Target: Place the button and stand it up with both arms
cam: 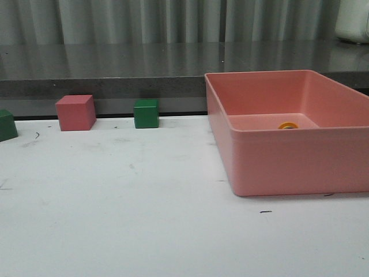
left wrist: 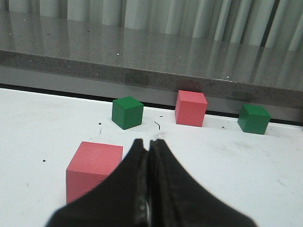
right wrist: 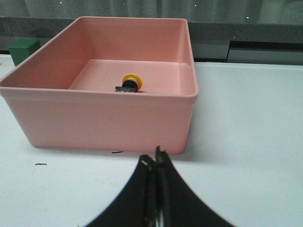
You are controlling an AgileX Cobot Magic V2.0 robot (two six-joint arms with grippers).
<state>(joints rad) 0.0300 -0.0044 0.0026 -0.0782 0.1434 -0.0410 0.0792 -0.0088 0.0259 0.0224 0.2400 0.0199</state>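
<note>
The button [right wrist: 129, 84], yellow-capped with a black body, lies on its side inside the pink bin [right wrist: 104, 130]; the right gripper [right wrist: 155, 163], at the bin's 6 o'clock, is pressed closed and empty. The left gripper [left wrist: 149, 146] is likewise closed on nothing.

Lab test bench, white scuffed table [cam: 115, 219], colored cubes [cam: 75, 112], grey curtain [cam: 144, 20]

A: What is lying in the pink bin [right wrist: 109, 127]?
B: The button [right wrist: 129, 84] is lying on its side on the bin's floor, its yellow cap tipped up.
A: And the right gripper [right wrist: 155, 163]?
B: It is hovering over the white table [right wrist: 246, 142] just outside the bin's near wall, its fingers pressing together, gripping nothing.
A: Anything else?
B: A green cube [right wrist: 23, 50] is peeking out past the bin's far corner.
</note>
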